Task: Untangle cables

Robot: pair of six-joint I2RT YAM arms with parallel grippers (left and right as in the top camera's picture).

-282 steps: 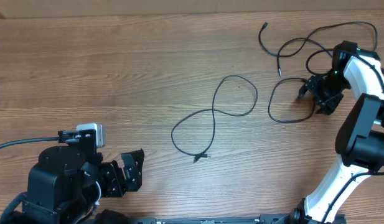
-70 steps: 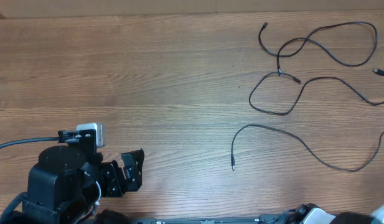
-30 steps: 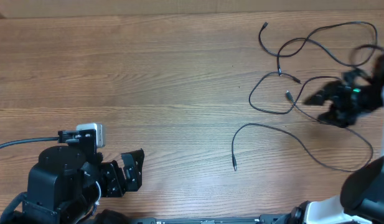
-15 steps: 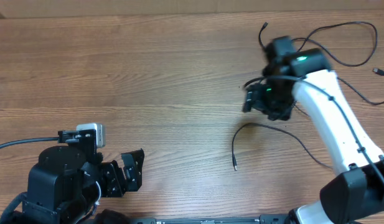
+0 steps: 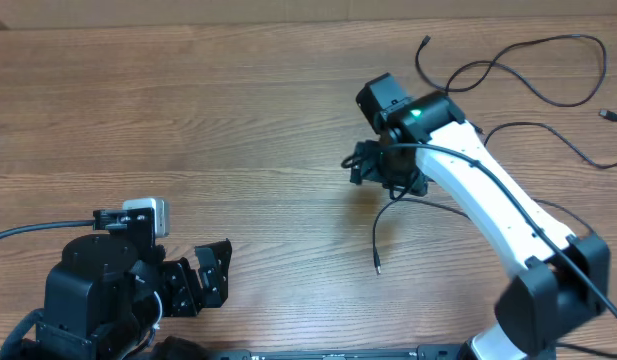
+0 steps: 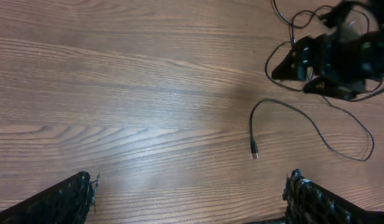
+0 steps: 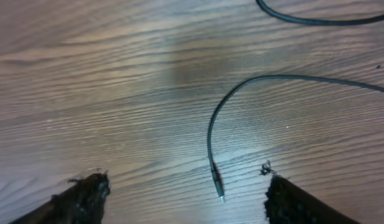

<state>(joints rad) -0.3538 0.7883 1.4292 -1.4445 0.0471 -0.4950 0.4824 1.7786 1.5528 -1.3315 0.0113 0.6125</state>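
The right hand (image 5: 380,172) is wide open and holds nothing. It hangs just right of the middle of the overhead view. One thin black cable (image 7: 210,140) lies right under it on the wooden surface (image 5: 188,120), with its plug end toward the bottom of the frame. More cables (image 5: 548,42) lie loose in the upper right. The left hand (image 5: 210,272), at the lower left, is open and empty too.

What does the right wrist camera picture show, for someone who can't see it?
A thin black cable curves across the wooden table, its plug end lying between the spread fingers of the right gripper. A second cable shows at the top right.
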